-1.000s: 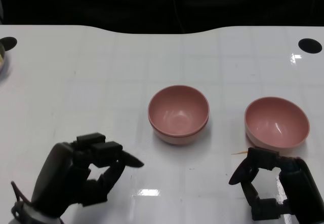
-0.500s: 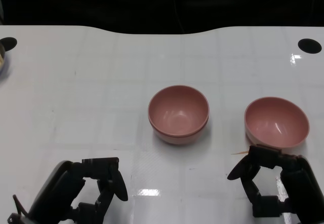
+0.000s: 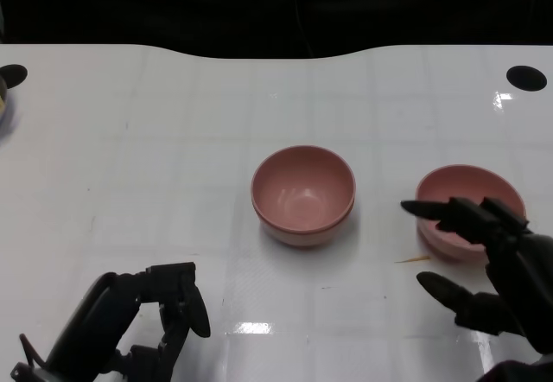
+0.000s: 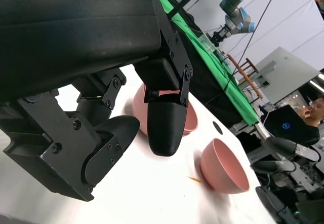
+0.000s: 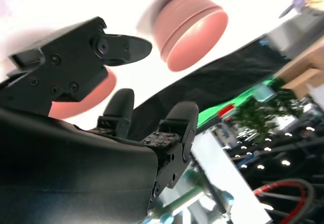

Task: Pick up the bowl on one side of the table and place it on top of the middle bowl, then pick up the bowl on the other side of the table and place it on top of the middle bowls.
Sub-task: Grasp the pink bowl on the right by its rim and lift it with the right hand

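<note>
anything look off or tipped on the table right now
The right-side bowl looks upright and sitting flat; the left wrist view shows it leaning only because that camera is tilted. The right hand reaches over it with fingers spread. A small tan sliver lies on the table beside it. The middle stack sits level.

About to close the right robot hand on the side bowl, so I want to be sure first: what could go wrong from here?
1. The right robot hand reaches over the near rim of the right bowl with fingers spread; a shallow pinch there could tip or slide the bowl.
2. The middle stack sits close by; a low carry might knock its rim.
3. The left robot hand rests near the front edge, probably clear.
</note>
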Robot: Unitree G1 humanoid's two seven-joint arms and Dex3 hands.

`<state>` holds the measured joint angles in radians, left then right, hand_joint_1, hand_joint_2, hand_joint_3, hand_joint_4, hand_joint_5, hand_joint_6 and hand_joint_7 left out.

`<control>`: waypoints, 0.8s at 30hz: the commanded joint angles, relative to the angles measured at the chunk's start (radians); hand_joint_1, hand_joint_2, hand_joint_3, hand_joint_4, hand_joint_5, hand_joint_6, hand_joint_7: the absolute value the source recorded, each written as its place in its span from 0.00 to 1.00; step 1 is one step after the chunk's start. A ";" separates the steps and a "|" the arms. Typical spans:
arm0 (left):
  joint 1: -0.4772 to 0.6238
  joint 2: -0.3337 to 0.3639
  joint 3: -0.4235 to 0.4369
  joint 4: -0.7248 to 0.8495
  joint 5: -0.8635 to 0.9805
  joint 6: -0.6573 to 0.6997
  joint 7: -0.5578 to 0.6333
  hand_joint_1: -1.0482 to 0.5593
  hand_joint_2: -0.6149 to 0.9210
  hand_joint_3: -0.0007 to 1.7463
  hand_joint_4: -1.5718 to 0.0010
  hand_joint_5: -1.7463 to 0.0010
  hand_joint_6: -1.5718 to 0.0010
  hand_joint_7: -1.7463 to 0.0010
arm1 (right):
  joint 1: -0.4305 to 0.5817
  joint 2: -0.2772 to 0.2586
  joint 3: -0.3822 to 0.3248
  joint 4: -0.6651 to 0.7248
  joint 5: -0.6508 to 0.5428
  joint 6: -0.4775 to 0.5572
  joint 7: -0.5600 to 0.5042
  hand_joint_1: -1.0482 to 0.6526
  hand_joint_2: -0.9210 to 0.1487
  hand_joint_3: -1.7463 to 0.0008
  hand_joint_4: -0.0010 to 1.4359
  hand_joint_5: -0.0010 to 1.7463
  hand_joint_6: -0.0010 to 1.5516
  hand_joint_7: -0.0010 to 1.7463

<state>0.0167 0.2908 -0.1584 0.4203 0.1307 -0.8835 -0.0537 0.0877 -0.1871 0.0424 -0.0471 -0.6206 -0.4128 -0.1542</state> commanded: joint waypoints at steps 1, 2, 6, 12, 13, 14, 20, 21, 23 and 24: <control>-0.005 -0.002 0.015 0.003 0.007 0.003 -0.015 0.64 0.61 0.86 0.45 0.00 0.47 0.15 | 0.022 -0.028 -0.013 -0.088 -0.056 0.135 0.044 0.40 0.09 0.98 0.03 0.52 0.14 0.19; -0.007 -0.005 0.016 0.004 0.007 0.001 -0.017 0.65 0.62 0.86 0.45 0.00 0.47 0.15 | 0.024 -0.033 -0.009 -0.103 -0.073 0.164 0.051 0.40 0.08 0.99 0.03 0.51 0.14 0.18; -0.009 -0.014 0.019 -0.002 0.001 0.007 -0.033 0.66 0.62 0.86 0.46 0.00 0.47 0.15 | 0.019 -0.056 0.020 -0.143 -0.199 0.272 0.058 0.36 0.09 1.00 0.06 0.47 0.16 0.14; -0.007 -0.019 0.026 -0.004 0.011 0.003 -0.038 0.66 0.62 0.86 0.46 0.00 0.48 0.14 | -0.013 -0.084 0.070 -0.133 -0.325 0.388 0.066 0.35 0.09 1.00 0.13 0.39 0.23 0.09; -0.007 -0.019 0.027 -0.003 0.009 0.003 -0.040 0.66 0.62 0.85 0.46 0.00 0.48 0.15 | -0.022 -0.086 0.080 -0.121 -0.343 0.405 0.064 0.35 0.09 1.00 0.13 0.39 0.24 0.09; -0.006 -0.019 0.028 -0.002 0.007 0.003 -0.042 0.66 0.63 0.85 0.46 0.00 0.48 0.15 | -0.031 -0.089 0.089 -0.107 -0.357 0.418 0.060 0.35 0.09 1.00 0.14 0.38 0.25 0.08; -0.001 -0.020 0.032 -0.011 0.011 0.010 -0.048 0.66 0.64 0.83 0.47 0.00 0.48 0.16 | -0.103 -0.111 0.141 0.002 -0.410 0.482 0.049 0.35 0.08 1.00 0.19 0.33 0.28 0.04; 0.001 -0.020 0.032 -0.016 0.010 0.016 -0.051 0.66 0.63 0.84 0.47 0.00 0.48 0.16 | -0.120 -0.114 0.149 0.027 -0.409 0.490 0.054 0.36 0.08 1.00 0.20 0.31 0.28 0.03; 0.005 -0.021 0.032 -0.025 0.012 0.026 -0.052 0.66 0.63 0.84 0.47 0.00 0.47 0.16 | -0.151 -0.118 0.167 0.076 -0.411 0.505 0.054 0.36 0.07 1.00 0.22 0.27 0.29 0.02; 0.007 -0.021 0.032 -0.027 0.014 0.026 -0.051 0.66 0.63 0.85 0.47 0.00 0.47 0.16 | -0.169 -0.119 0.179 0.107 -0.414 0.509 0.044 0.37 0.06 1.00 0.24 0.26 0.29 0.02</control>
<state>0.0187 0.2620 -0.1383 0.4097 0.1432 -0.8674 -0.0950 -0.0587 -0.2838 0.2123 0.0256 -1.0272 0.0856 -0.1003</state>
